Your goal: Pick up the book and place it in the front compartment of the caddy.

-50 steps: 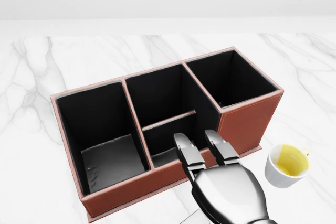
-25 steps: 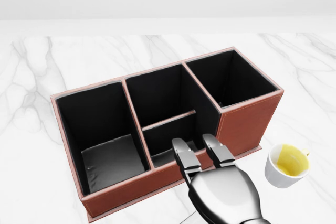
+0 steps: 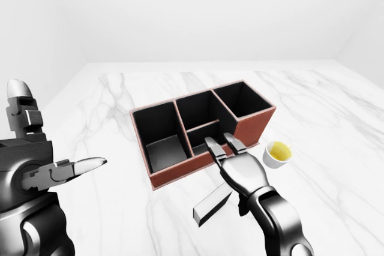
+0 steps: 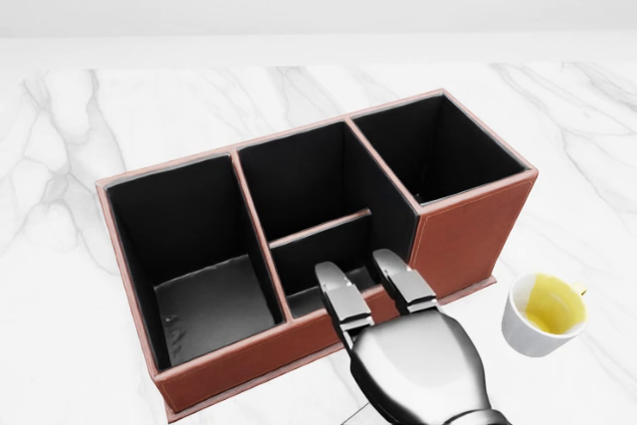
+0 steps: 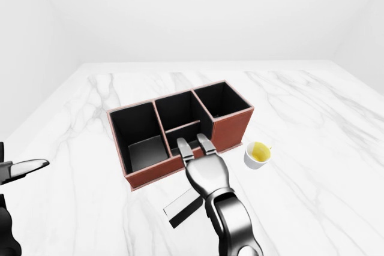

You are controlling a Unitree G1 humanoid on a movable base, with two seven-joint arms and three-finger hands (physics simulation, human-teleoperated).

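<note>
White marble worktop under plain pale walls. Since a second ago the right hand has slid a touch leftward in the head view. The book, a white slab, lies tilted beneath its palm, just off the caddy; whether the hand grips it, I cannot tell. Two fingers reach over the caddy's near rim. Beside sits a cup. The left hand hangs released, off left.
</note>
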